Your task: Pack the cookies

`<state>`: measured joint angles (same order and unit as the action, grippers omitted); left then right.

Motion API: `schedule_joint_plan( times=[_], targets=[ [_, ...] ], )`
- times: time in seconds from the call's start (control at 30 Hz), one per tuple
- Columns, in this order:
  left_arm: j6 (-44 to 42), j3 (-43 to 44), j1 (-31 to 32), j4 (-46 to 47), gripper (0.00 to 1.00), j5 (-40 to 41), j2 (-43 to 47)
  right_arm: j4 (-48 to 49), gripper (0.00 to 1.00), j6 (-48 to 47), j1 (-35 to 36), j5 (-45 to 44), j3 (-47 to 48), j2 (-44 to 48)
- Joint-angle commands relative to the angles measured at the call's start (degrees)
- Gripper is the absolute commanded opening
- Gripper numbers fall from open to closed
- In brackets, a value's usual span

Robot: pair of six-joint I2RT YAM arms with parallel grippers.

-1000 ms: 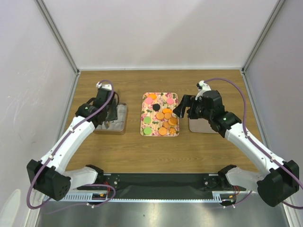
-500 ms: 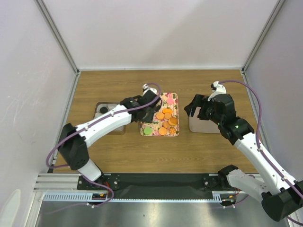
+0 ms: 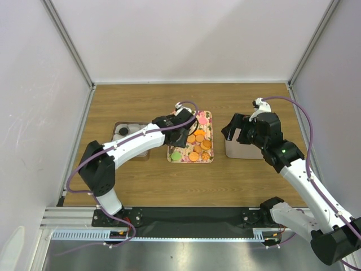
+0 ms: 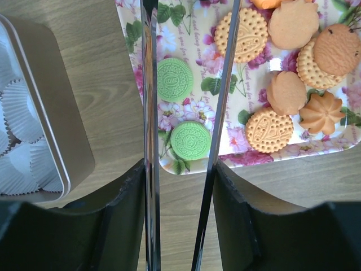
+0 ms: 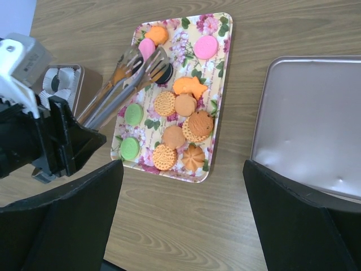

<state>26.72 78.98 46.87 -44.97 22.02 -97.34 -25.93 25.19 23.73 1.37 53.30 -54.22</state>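
Observation:
The cookies [image 3: 198, 147] lie on the floral tray [image 3: 210, 116]: orange, pink, green and one black. My left gripper [image 3: 181, 129] is shut on metal tongs [image 4: 149, 113] and hovers over the tray's left side. The tong blades stand apart, with two green cookies [image 4: 175, 79] seen between them. In the right wrist view the tongs [image 5: 121, 90] have their tips by the black cookie [image 5: 163, 72] and a pink one [image 5: 148, 48]. My right gripper [image 3: 234, 127] is open and empty, above the left edge of the lid; it shows in its wrist view [image 5: 180, 226].
The grey tin [image 3: 140, 148] with white paper cups stands left of the tray, one black cookie [image 3: 122, 131] in it. It also shows in the left wrist view [image 4: 39, 113]. The flat metal lid [image 5: 316, 124] lies right of the tray.
My left arm has swung from the tin across to the tray with the tongs. My right gripper has drawn back from the tray's right edge toward the lid.

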Motion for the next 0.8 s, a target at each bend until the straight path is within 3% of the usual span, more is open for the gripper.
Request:
schedule_joint_plan(
  times=[0.0,0.77],
  targets=[
    [0.9,2.6,0.5,2.0,0.52,-0.2,-0.9,0.6,0.95,-1.1,-0.5,1.0,0.8,0.3],
    [1.3,1.6,1.4,1.6,0.51,1.2,-4.2,1.1,0.95,-1.4,-1.0,2.8,-0.3,0.9]
  ],
)
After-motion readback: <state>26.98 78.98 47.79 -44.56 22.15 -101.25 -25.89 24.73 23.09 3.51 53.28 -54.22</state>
